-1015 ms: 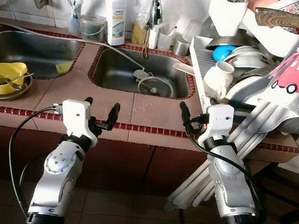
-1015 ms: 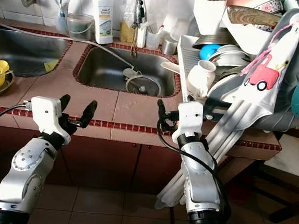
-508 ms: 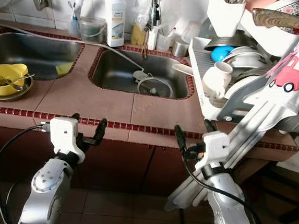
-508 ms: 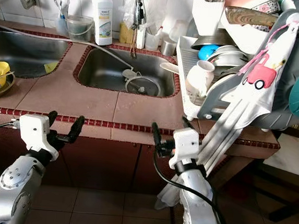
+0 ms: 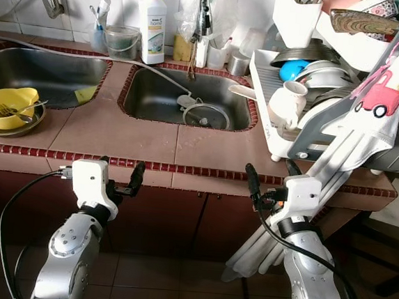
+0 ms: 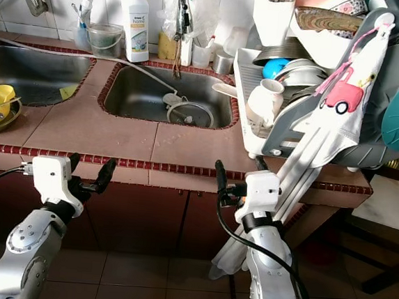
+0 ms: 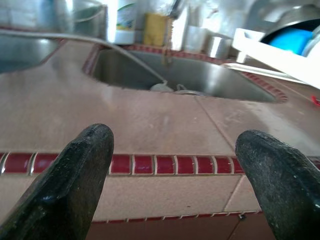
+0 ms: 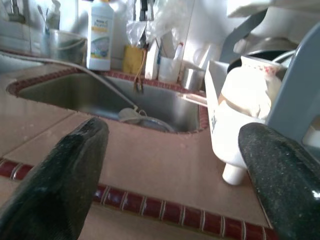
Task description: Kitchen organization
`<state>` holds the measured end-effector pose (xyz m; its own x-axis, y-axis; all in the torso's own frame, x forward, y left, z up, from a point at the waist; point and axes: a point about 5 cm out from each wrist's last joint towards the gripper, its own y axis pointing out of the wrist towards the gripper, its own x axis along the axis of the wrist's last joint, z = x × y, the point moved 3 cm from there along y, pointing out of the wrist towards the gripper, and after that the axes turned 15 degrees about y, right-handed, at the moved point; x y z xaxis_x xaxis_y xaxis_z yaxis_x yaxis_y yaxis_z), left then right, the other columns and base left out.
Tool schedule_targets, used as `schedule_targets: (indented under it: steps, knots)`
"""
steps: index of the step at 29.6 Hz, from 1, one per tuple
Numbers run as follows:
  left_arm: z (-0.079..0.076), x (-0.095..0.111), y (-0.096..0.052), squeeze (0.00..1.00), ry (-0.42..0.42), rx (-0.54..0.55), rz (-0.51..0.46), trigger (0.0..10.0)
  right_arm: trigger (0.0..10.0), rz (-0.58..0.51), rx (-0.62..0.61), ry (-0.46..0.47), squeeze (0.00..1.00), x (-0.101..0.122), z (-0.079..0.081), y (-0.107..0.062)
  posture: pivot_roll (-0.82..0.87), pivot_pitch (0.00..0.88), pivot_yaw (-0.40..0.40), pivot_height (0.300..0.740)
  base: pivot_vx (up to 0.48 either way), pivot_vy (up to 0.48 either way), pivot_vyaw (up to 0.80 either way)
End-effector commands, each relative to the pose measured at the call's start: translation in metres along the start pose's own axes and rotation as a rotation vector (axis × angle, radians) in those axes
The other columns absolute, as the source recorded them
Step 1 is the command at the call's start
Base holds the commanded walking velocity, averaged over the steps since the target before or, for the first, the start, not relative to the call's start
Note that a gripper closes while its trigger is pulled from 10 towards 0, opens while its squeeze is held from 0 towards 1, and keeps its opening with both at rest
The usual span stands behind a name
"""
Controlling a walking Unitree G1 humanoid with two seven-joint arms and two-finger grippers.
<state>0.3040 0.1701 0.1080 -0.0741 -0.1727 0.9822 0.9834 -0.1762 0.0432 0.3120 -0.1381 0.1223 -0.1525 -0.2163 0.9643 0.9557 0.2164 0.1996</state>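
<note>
- Bench [image 5: 117,132]: tiled, with a red trim edge and two steel basins. The right sink [image 5: 190,96] held a strainer and a hose. The left sink [image 5: 31,72] was beside a yellow colander [image 5: 4,102] sitting in a metal bowl.
- Dish rack [image 5: 309,96]: crowded, on the robot's right end of the bench. A white mug [image 5: 287,105] sat at its near corner and a printed cloth [image 5: 382,102] hung over the front.
- Judgement on the step: no item was picked yet. Doing it well would mean raising one arm clear of the trim before reaching in, and choosing a single loose item, such as the mug or colander, rather than the stacked dishes.
- Left pincer [image 5: 119,174]: held low at the bench's front edge, level with the trim, fingers spread wide, empty.
- Right pincer [image 5: 270,180]: likewise low at the edge, just below the rack's corner, fingers [image 8: 65,170] apart, gripping nothing.
- Both forearms rose from below, elbows bent, wrists pointed toward the wall.
</note>
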Motion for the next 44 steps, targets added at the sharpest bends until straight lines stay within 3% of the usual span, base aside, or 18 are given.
schedule_targets:
  steps: [1, 3, 8, 13, 16, 30, 44]
  knots:
    - [0.001, 0.005, -0.002, 0.0, 0.032, -0.019, -0.031, 10.0, 10.0, -0.01, 0.011, 0.005, 0.0, 0.001, 0.001, -0.002, -0.19, 0.021, -0.039, 0.74, 0.0, 0.0, 0.0]
    - [0.01, -0.002, -0.004, 0.0, 0.051, 0.002, -0.017, 10.0, 10.0, -0.005, 0.009, 0.006, 0.0, -0.002, 0.002, -0.004, -0.19, 0.016, -0.035, 0.74, 0.0, 0.0, 0.0]
    - [0.016, -0.02, -0.002, 0.0, 0.062, 0.046, 0.036, 10.0, 10.0, -0.016, -0.009, 0.011, 0.0, 0.0, -0.001, -0.001, -0.19, 0.003, -0.028, 0.74, 0.0, 0.0, 0.0]
    - [0.022, -0.023, 0.0, 0.0, 0.066, 0.062, 0.05, 10.0, 10.0, -0.021, -0.007, 0.01, 0.0, 0.001, -0.002, 0.002, -0.19, 0.0, -0.03, 0.74, 0.0, 0.0, 0.0]
    - [0.025, -0.01, 0.003, 0.0, 0.049, 0.062, 0.012, 10.0, 10.0, -0.025, -0.001, 0.008, 0.0, 0.002, -0.001, 0.003, -0.19, 0.0, -0.031, 0.74, 0.0, 0.0, 0.0]
    - [0.009, 0.01, 0.016, 0.0, 0.056, -0.037, -0.056, 10.0, 10.0, -0.044, 0.026, -0.006, 0.0, 0.008, 0.003, 0.015, -0.17, 0.0, -0.034, 0.74, 0.0, 0.0, 0.0]
    - [0.003, 0.014, 0.017, 0.0, 0.074, -0.07, -0.054, 10.0, 10.0, -0.044, 0.035, 0.0, 0.0, 0.004, 0.007, 0.015, -0.17, 0.0, -0.024, 0.74, 0.0, 0.307, 0.0]
